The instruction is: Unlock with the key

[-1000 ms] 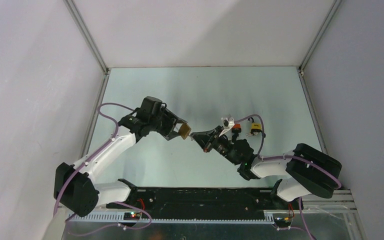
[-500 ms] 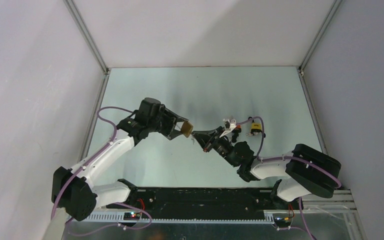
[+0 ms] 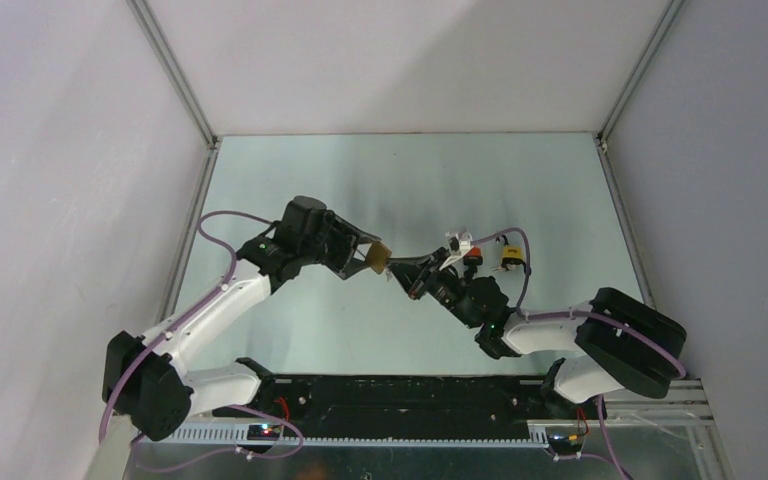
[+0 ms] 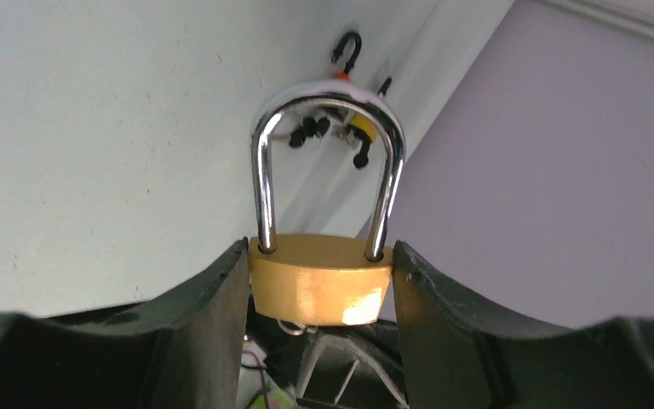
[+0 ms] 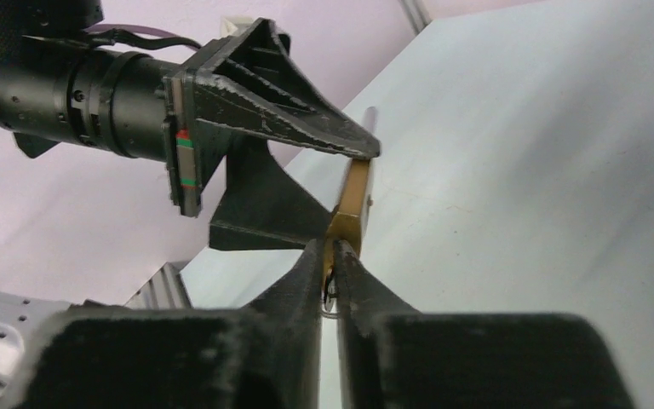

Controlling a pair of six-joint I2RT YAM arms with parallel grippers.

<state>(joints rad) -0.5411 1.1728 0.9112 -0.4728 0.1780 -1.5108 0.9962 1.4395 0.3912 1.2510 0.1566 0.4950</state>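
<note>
A brass padlock [image 4: 319,285] with a chrome shackle [image 4: 328,94] is clamped by its body between the fingers of my left gripper [image 4: 321,249], shackle pointing back toward the wrist. In the top view the padlock [image 3: 377,256] hangs above the table's middle, with the left gripper [image 3: 365,255] and right gripper [image 3: 392,268] meeting tip to tip. My right gripper [image 5: 330,249] is shut on a small key [image 5: 329,285], its tips pressed against the bottom of the padlock [image 5: 356,200]. The key's blade is hidden.
An orange padlock [image 3: 473,255] and a yellow padlock [image 3: 510,258] lie on the table right of the grippers, with a white tag [image 3: 453,243] beside them. The pale green table [image 3: 410,170] is enclosed by grey walls.
The left arm has carried the padlock slightly right and up against the right gripper's tips. The right gripper has shifted little.
</note>
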